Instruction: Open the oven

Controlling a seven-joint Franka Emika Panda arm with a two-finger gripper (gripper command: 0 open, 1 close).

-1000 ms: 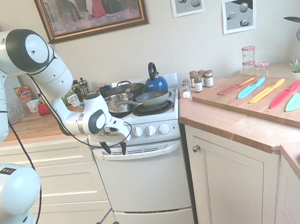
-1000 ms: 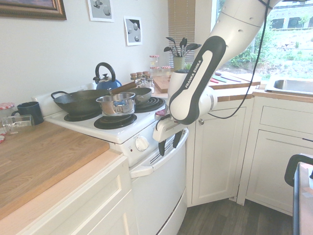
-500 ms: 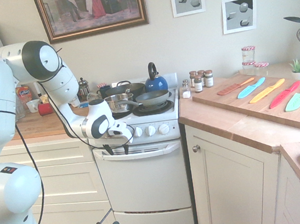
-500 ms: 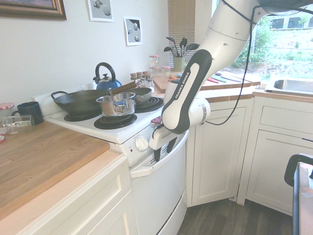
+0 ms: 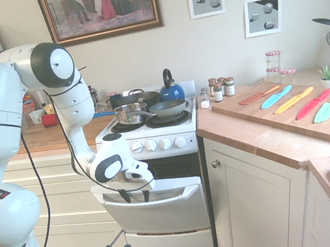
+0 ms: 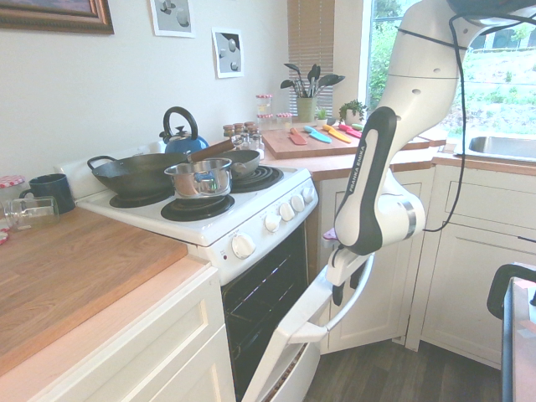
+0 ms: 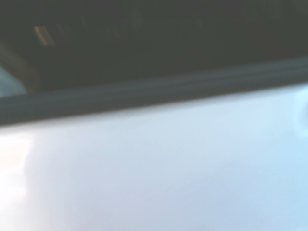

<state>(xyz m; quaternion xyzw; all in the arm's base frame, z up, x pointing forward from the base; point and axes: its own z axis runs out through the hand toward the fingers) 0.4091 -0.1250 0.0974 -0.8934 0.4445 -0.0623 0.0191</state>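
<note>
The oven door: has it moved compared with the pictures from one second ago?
Yes. The oven door has swung outward and down from the fixed knob panel, showing the dark cavity. The gripper is at its handle.

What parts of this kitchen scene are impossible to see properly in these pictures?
- Inside of the oven: a dark opening, with a rack showing faintly in the second exterior view and lost in shadow in the first.
- End effector at the door handle: its wrist hides the exact grip.
- Wrist view: blurred, showing only a dark band over a white surface.
- Spice jars: labels too small to read.
</note>
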